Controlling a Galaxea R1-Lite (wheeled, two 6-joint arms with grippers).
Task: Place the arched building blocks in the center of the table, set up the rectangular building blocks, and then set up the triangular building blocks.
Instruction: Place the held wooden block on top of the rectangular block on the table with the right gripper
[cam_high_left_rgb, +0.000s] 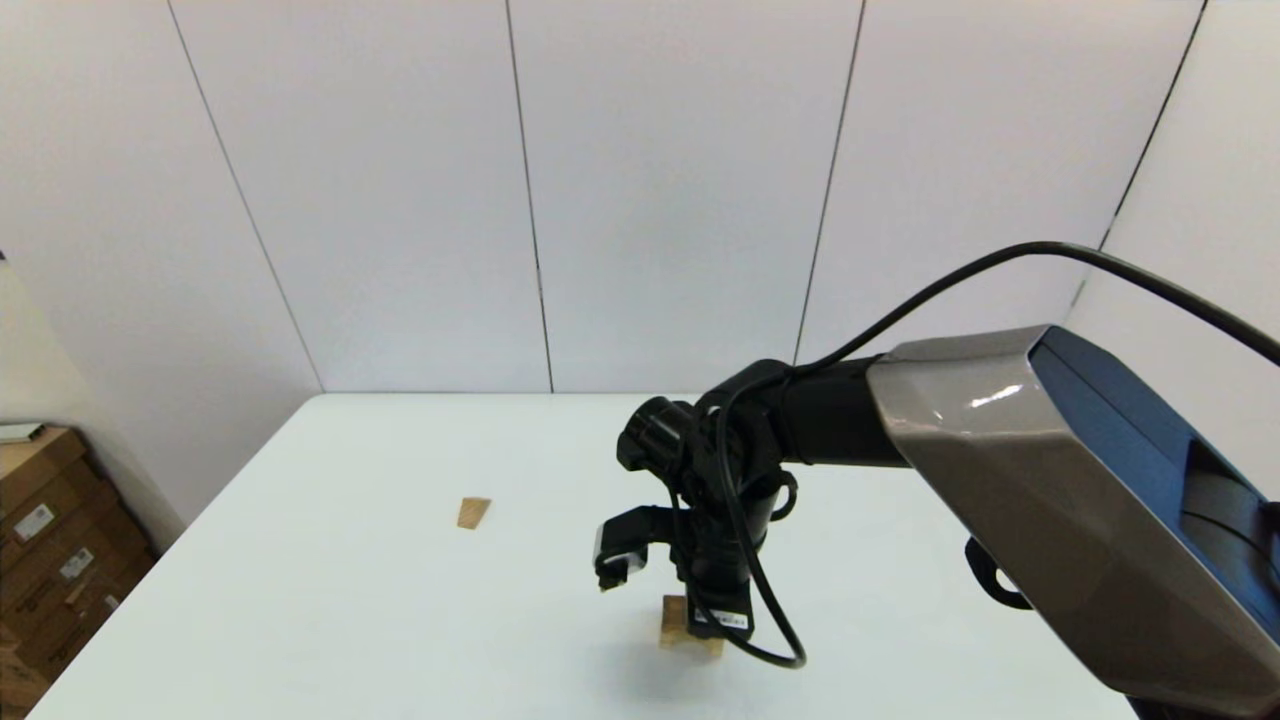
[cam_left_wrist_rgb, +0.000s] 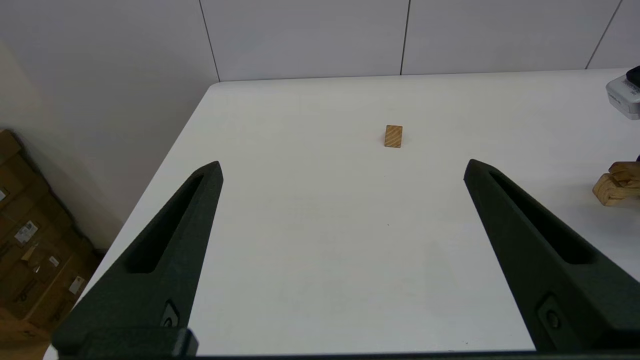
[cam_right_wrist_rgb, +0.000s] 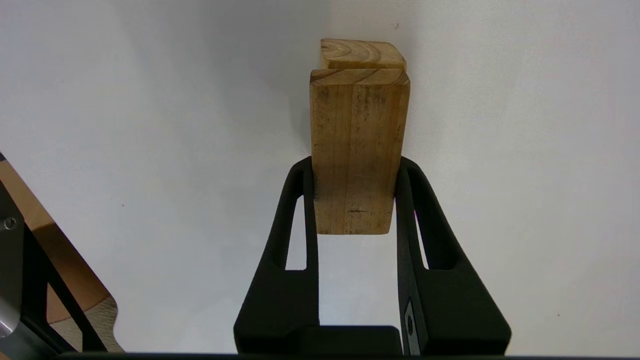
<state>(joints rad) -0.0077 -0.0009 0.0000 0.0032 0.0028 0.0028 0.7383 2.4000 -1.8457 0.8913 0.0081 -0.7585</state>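
Gripping the flat rectangular block (cam_right_wrist_rgb: 357, 150) by its long sides directly over the arched block (cam_right_wrist_rgb: 362, 54) near the table's (cam_high_left_rgb: 400, 600) middle, the right end effector (cam_right_wrist_rgb: 355, 172) pointed down while the left end effector (cam_left_wrist_rgb: 340, 170), spread wide, idled well away from the triangular block (cam_left_wrist_rgb: 393, 136).

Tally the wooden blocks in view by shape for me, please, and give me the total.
Arched block: 1
Rectangular block: 1
Triangular block: 1
Total: 3
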